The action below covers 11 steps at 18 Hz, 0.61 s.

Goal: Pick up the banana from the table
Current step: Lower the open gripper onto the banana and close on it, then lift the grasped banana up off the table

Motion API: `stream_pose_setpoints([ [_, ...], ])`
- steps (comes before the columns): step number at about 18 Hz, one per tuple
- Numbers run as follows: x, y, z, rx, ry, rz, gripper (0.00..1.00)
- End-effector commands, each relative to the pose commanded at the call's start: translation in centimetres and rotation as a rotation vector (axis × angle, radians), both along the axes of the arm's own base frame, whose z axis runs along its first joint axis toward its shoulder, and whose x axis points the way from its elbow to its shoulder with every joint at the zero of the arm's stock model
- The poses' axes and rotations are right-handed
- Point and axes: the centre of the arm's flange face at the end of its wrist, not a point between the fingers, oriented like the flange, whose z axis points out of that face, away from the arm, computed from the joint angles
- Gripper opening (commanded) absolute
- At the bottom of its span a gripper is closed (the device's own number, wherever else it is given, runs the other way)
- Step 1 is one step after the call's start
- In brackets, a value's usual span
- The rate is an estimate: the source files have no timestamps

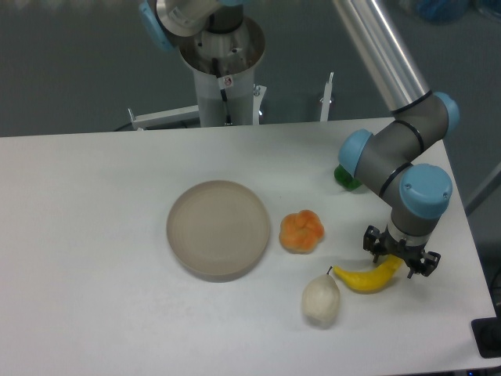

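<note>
Item: gripper (400,259) — hanging low over the right end of the banana (366,277), its two dark fingers standing either side of that end. Whether the fingers are pressing the fruit or merely straddling it cannot be told from this view.

Item: banana — lying on the table (94,235) near the front right corner, its yellow tip pointing left toward the pear (321,301). By the look of it, it is not yet lifting; reach and descent seem done, with a firm close and the raise probably still to come.

Materials and shapes:
- Banana: small, curved, smooth bright yellow, seemingly a toy.
- Pear: whitish, rounded, matte, sitting just beside the banana's tip toward the front edge.
- Orange fruit (302,232): lobed, sitting right of the plate (218,229).
- Plate: round, beige, shallow-rimmed, near the table's middle.
- Green object (345,177): glossy, largely hiding behind the arm near the right edge — kind unclear.
- Table: flat, white, matte.
</note>
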Motion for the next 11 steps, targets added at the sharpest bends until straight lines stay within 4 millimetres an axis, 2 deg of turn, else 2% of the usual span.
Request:
stream_pose_setpoints([
  [4,0.0,-0.1,0.3,0.002,0.002,0.002,0.37],
  [8,-0.1,-0.1,0.9,0.006,0.009,0.000,0.36],
  [11,-0.3,-0.1,2.7,0.019,0.026,-0.009,0.35],
])
